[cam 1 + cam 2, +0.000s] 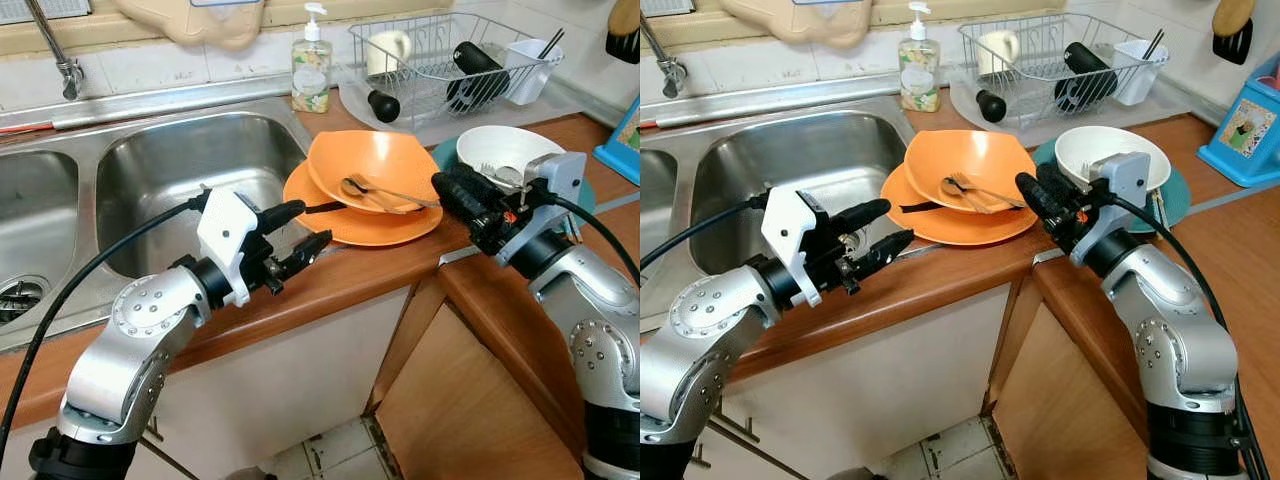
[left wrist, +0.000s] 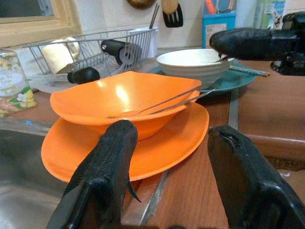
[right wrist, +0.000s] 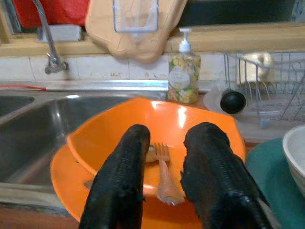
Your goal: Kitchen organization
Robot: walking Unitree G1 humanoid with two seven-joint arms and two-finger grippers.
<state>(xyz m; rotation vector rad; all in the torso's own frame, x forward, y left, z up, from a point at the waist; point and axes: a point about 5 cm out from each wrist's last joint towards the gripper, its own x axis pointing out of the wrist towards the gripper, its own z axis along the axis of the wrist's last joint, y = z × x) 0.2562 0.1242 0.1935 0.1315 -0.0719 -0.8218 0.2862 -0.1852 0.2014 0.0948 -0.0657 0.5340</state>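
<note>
Wooden bench (image 1: 400, 262) beside a steel sink (image 1: 180, 175). On it, an orange bowl (image 1: 372, 165) holding fork (image 3: 164, 162) and spoon (image 1: 352, 186) sits on an orange plate (image 1: 385, 226). My left pincer (image 1: 300, 235) and right pincer (image 1: 452, 190) are both released, empty, flanking it. The spoon's bowl is partly hidden.

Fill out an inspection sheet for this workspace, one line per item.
Surface: wooden counter beside a steel double sink.
Job's things: orange bowl on an orange plate, fork in the bowl; white bowl on a teal plate.
Clutter: soap bottle; dish rack with a mug.
Grippers: left gripper open, at the orange plate's edge; right gripper open, by the orange bowl's rim.
Cables: black cable along each arm.
Surroundings: tap, tiled wall, cabinet fronts below.
</note>
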